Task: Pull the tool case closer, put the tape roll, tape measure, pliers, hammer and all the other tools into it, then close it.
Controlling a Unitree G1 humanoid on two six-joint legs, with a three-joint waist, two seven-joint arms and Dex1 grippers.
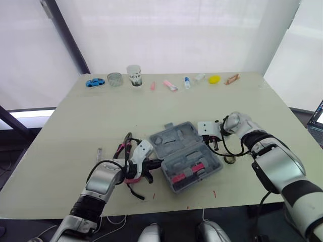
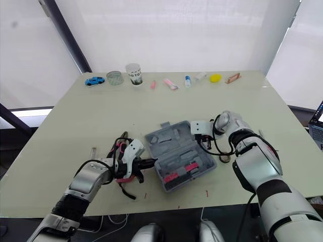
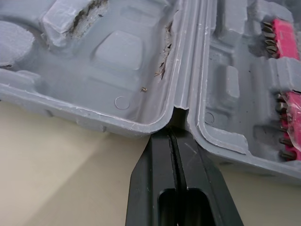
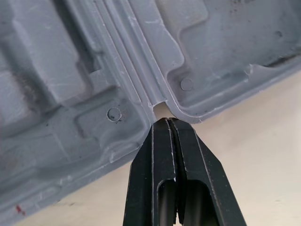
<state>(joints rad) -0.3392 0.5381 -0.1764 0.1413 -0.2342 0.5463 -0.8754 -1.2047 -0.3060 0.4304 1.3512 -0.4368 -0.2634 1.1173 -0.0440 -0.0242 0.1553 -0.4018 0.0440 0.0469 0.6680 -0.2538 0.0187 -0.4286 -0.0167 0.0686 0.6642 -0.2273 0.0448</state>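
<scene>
- At one hinge notch of the grey moulded-plastic tool case (image 1: pixel 171 137), my black tapered left fingers (image 3: pixel 155 179) sit pressed together.
- At the opposite notch, my right fingers (image 4: pixel 157 160) are likewise closed tight.

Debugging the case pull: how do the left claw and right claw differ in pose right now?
Left claw sits at the left end of the tool case hinge; right claw at the right end. Left claw's tips are tucked into the hinge notch; right claw's tips stop at its mouth, with table showing beyond. Both are shut, neither holding anything.
</scene>
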